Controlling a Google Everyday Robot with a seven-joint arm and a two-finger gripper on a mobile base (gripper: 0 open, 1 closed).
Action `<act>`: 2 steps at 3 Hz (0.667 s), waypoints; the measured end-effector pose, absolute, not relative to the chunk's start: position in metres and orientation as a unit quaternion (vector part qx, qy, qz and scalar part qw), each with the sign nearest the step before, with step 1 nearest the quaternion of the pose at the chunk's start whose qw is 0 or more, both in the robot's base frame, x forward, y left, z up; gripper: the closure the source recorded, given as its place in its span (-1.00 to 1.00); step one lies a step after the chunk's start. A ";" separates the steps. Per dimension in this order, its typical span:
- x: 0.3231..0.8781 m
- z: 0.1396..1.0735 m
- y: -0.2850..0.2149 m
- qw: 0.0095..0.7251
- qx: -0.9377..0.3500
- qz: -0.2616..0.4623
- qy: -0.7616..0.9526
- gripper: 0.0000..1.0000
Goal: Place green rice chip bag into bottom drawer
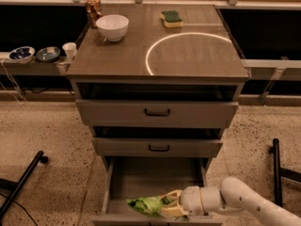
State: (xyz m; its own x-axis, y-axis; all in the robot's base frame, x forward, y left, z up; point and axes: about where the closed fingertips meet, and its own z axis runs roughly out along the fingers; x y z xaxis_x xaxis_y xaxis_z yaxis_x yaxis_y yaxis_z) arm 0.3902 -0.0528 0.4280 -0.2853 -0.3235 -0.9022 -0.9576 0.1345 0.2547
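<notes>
Bottom drawer [155, 179] is pulled out, with bare floor showing toward the back. Green rice chip bag [146, 205] is held over it, close behind the front panel and left of centre. Light is dim down there, so I can't tell how far the bag is above the floor.

Gripper [172, 204] is just right of the bag, pinched onto its right end. The rest of the bag sticks out leftward.

Risks:
- Released this near the front, the crinkly bag may spring up and ride the front panel, then snag when the drawer shuts.
- The light film may cling to a finger on opening and lift back out.
- Raising the arm straight up could knock the middle drawer's underside.

Arm pose: enters from the lower right, with the forearm sloping up-left and the wrist roughly level, reaching sideways over the drawer's right wall.
</notes>
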 end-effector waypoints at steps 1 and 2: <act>0.441 0.415 -0.037 0.397 -0.488 0.421 0.654 1.00; 0.508 0.364 -0.034 0.471 -0.450 0.380 0.656 1.00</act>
State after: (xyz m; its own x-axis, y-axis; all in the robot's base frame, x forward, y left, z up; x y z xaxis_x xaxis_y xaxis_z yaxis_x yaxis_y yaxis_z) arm 0.5076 -0.0339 0.3644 -0.1508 -0.2324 -0.9609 -0.9490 0.3062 0.0749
